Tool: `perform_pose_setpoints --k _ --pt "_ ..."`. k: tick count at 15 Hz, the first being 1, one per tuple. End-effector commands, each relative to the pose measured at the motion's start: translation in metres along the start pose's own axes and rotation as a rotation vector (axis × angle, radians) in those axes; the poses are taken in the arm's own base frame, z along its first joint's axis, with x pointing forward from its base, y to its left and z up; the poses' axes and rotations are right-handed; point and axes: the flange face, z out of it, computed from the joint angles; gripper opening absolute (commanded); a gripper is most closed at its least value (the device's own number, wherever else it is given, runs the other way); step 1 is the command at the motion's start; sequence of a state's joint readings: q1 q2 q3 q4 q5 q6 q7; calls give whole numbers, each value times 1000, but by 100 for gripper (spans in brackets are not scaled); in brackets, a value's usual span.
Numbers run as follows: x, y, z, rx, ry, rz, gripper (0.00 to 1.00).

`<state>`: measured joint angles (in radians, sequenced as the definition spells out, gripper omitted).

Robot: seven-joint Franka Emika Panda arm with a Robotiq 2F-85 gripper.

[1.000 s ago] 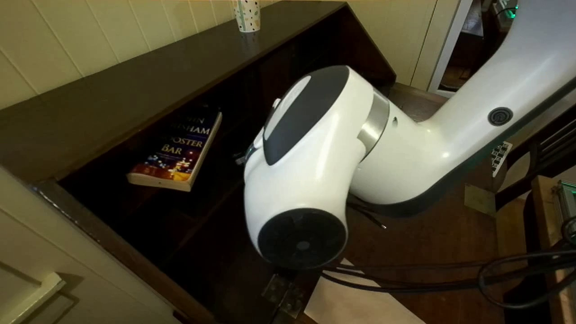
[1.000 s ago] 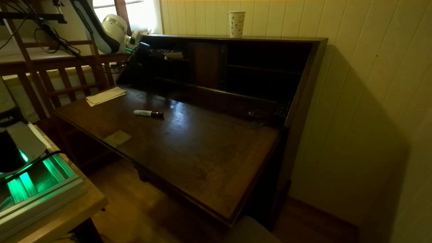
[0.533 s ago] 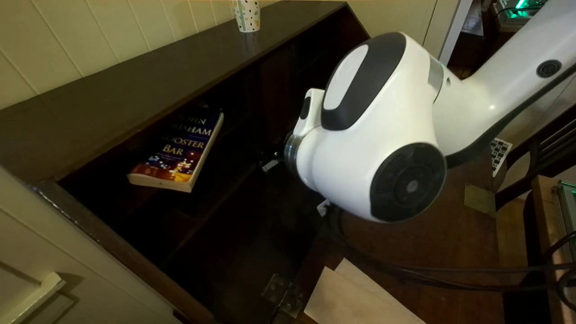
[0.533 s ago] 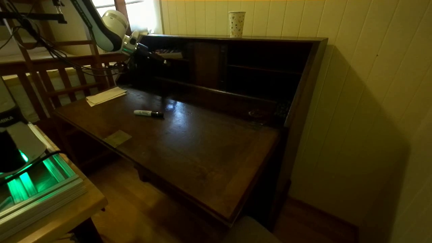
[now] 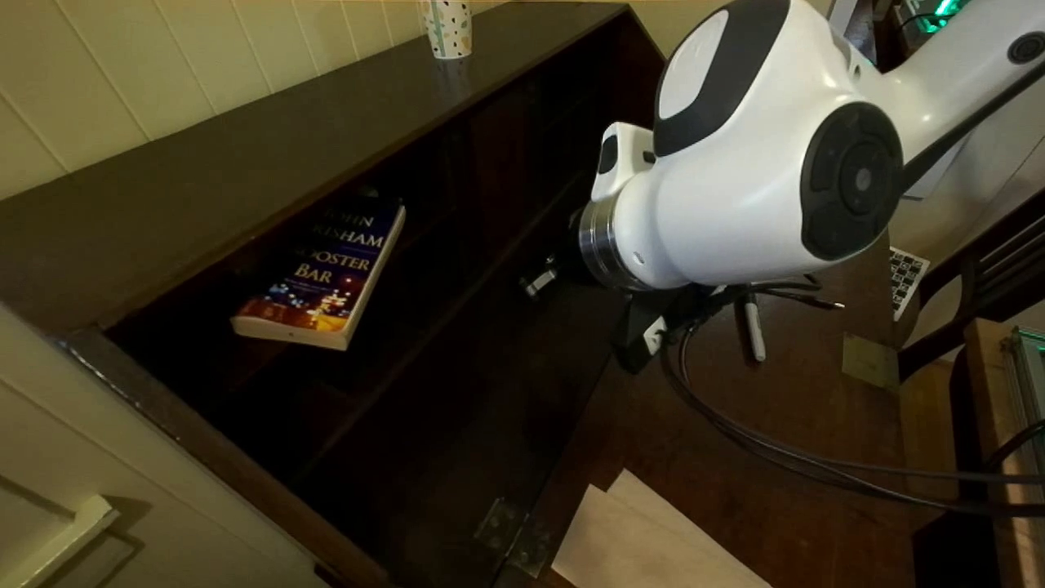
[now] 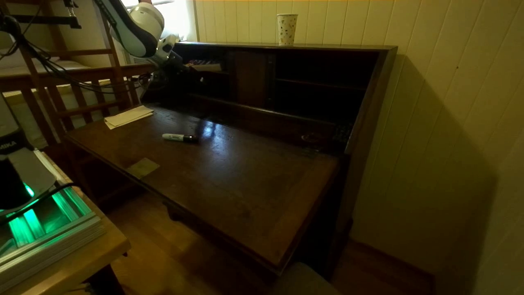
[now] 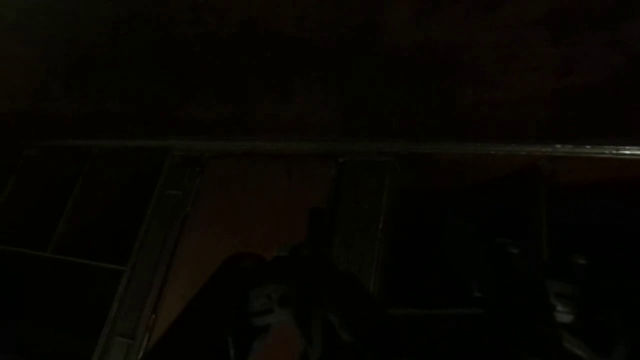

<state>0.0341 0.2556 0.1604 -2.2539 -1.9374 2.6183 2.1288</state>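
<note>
In an exterior view the gripper (image 5: 542, 276) has just shifted right, widening the gap to the book (image 5: 322, 278), which lies tilted at the desk's (image 5: 735, 465) left. Spread partway, the gripper seems to hold nothing, leaving the book free.

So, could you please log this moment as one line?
gripper: by desk compartments, opening unclear; book: in one, apart from gripper; marker: on desktop; cup: upright on top ledge
</note>
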Motion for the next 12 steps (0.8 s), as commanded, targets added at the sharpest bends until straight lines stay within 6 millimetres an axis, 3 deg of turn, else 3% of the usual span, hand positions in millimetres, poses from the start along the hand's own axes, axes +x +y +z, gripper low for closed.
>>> perform_pose_setpoints --k 1,5,12 --pt "-7 17 -11 31 -61 -3 89" --pt "-21 33 -27 95 -153 -49 89" --pt "-36 86 -62 116 -309 -112 89"
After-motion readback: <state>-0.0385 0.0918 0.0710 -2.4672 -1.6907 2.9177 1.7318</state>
